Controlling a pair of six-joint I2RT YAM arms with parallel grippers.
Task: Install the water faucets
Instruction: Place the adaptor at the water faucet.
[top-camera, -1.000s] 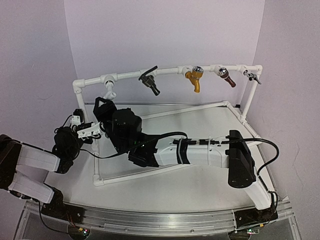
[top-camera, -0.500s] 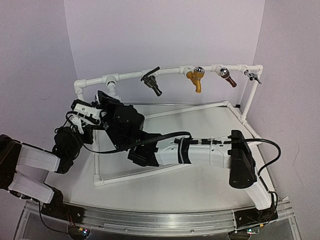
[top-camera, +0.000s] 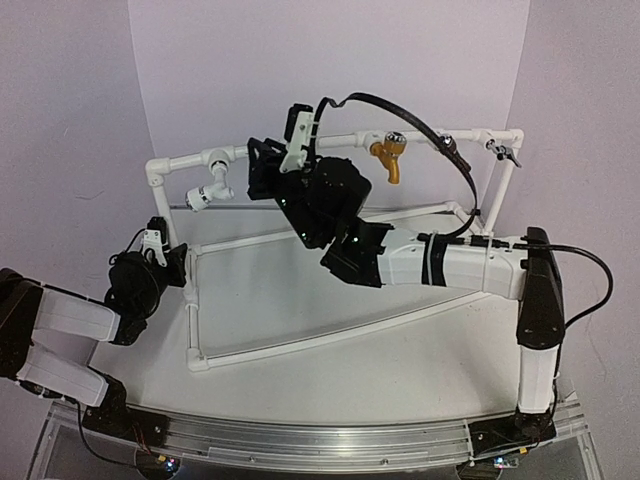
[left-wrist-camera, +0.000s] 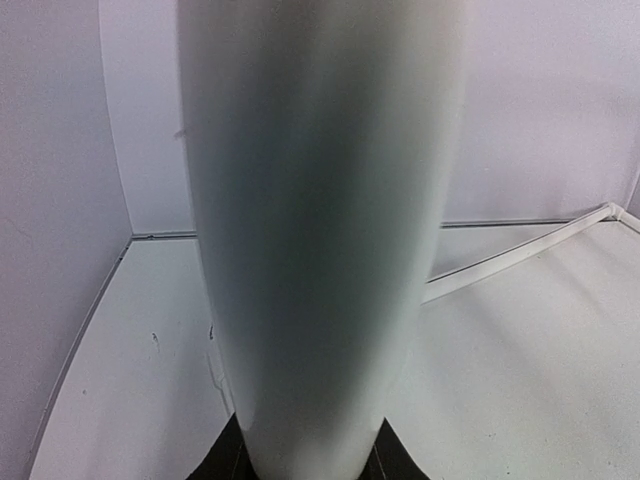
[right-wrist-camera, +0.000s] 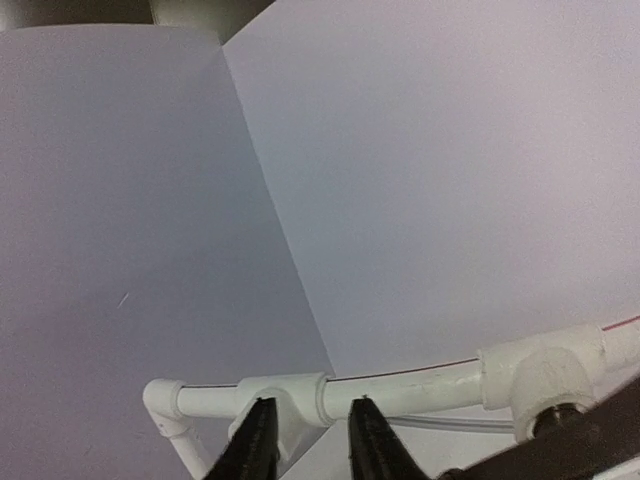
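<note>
The right claw (right-wrist-camera: 312, 403) hovered at the pipe rail (right-wrist-camera: 420, 392), its fingers slightly parted and holding nothing. The white faucet (top-camera: 213, 187) hung from the rail just beyond its fingertips. The black faucet was hidden behind that arm. The left claw (top-camera: 157, 240) was clamped on the upright post (left-wrist-camera: 320, 250).

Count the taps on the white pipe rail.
4 in view: white tap near the left end, gold tap right of centre, brown tap next, small grey tap at the right end. The right arm covers the middle, so another may be hidden.
</note>
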